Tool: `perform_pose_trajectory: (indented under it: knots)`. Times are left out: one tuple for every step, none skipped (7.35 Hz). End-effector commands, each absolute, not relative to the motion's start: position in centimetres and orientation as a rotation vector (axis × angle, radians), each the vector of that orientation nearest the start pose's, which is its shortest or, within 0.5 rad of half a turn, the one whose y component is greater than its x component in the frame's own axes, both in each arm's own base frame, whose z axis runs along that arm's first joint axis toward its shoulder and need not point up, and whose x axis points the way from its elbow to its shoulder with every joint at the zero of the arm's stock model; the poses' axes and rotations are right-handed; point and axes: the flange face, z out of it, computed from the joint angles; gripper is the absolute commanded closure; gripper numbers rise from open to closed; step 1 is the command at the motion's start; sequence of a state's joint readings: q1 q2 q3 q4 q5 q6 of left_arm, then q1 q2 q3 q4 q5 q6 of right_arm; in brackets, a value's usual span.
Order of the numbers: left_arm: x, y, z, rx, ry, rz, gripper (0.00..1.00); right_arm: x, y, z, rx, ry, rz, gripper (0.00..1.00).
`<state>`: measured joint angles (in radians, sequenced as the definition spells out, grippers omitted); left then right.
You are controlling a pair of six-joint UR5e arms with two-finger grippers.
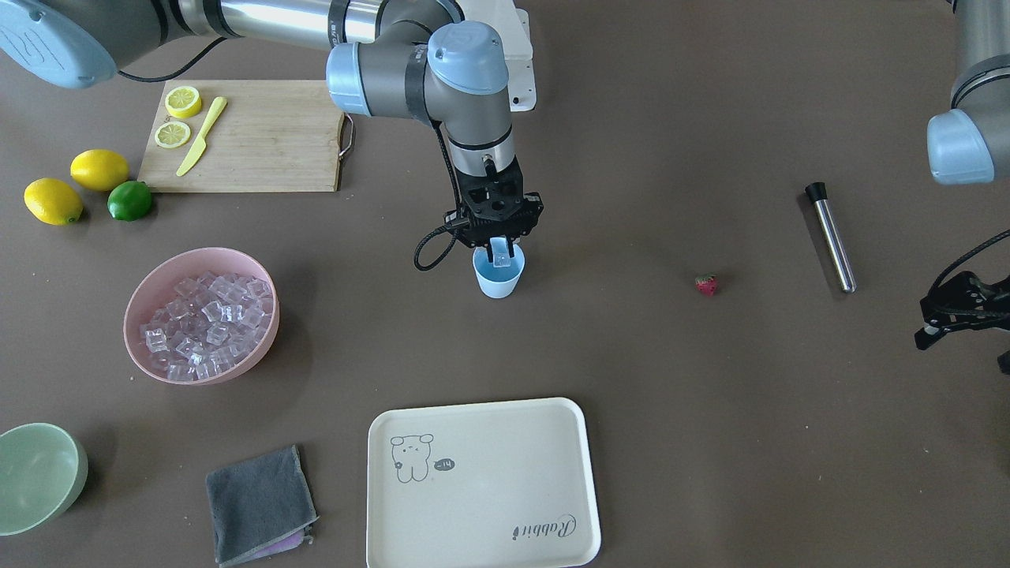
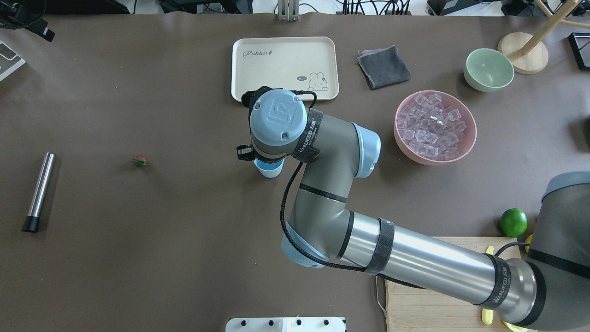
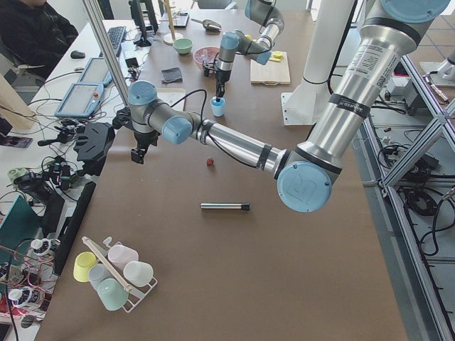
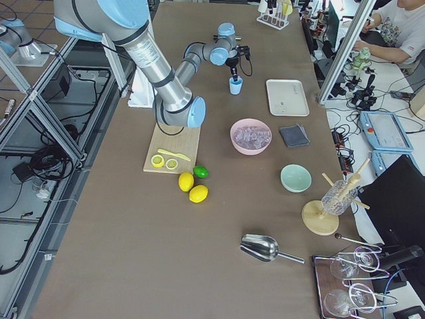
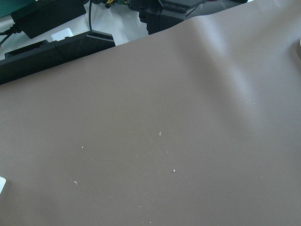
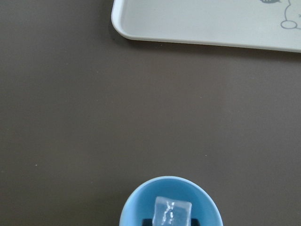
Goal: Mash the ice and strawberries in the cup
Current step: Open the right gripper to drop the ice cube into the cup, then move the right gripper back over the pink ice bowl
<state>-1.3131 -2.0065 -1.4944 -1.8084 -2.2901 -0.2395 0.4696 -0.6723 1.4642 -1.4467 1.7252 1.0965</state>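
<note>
- The right claw (image 1: pixel 502 249) points straight down over the cup (image 1: pixel 497 280), its two fingers pinched narrowly on a single clear ice cube (image 6: pixel 172 213).
- The ice cube sits in the mouth of the cup, about level with the rim and centred over the pale blue inside. Whether it touches the cup wall cannot be told.
- The cup stands upright on the brown table (image 1: pixel 631 379), directly beneath the right claw.
- The strawberry (image 1: pixel 706 285) lies on the bare table well to the robot's left of the cup. It is apart from both claws, with nothing touching it.
- A metal rod (image 1: pixel 832 241) with a black end lies flat farther out on that same side of the cup, beyond the strawberry.
- The left claw (image 1: pixel 947 315) is farther from the cup than the rod. Only part of it shows at the picture's edge, but its fingers stand wide open. Its wrist camera shows mostly bare table.
- A pink bowl (image 1: pixel 201 252) sits well to the robot's right of the cup, heaped with more ice (image 1: pixel 201 323).
- A cream tray (image 1: pixel 481 481) lies on the side of the cup away from the robot.
- A wooden board (image 1: pixel 268 142) lies to the robot's right of the cup and nearer the robot. It carries two lemon slices (image 1: pixel 183 102) and a yellow knife (image 1: pixel 201 136).
</note>
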Motion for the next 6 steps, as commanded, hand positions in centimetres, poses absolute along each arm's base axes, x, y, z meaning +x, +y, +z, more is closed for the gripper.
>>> perform_pose_trajectory:
  knots:
    - [10.5,-66.5,41.3,0.386,0.816,0.233,0.03,-60.6,-43.6,11.4,0.302,-0.908,-0.086,0.02]
    - [10.5,-66.6,41.2,0.385,0.818,0.232,0.03,-55.1,-45.7,9.3,0.316,-0.923,-0.055,0.02]
    - [10.5,-66.6,41.2,0.385,0.816,0.228,0.03,-49.0,-48.4,8.2,0.287,-0.914,-0.101,0.02]
    - [10.7,-66.6,41.2,0.384,0.818,0.228,0.03,-43.2,-51.7,10.7,0.286,-0.896,-0.164,0.02]
    - [11.6,-66.5,41.1,0.380,0.822,0.235,0.02,-39.3,-53.2,15.2,0.332,-0.842,-0.250,0.02]
    - [12.9,-66.3,41.0,0.374,0.825,0.253,0.02,-38.7,-54.0,20.1,0.302,-0.780,-0.241,0.01]
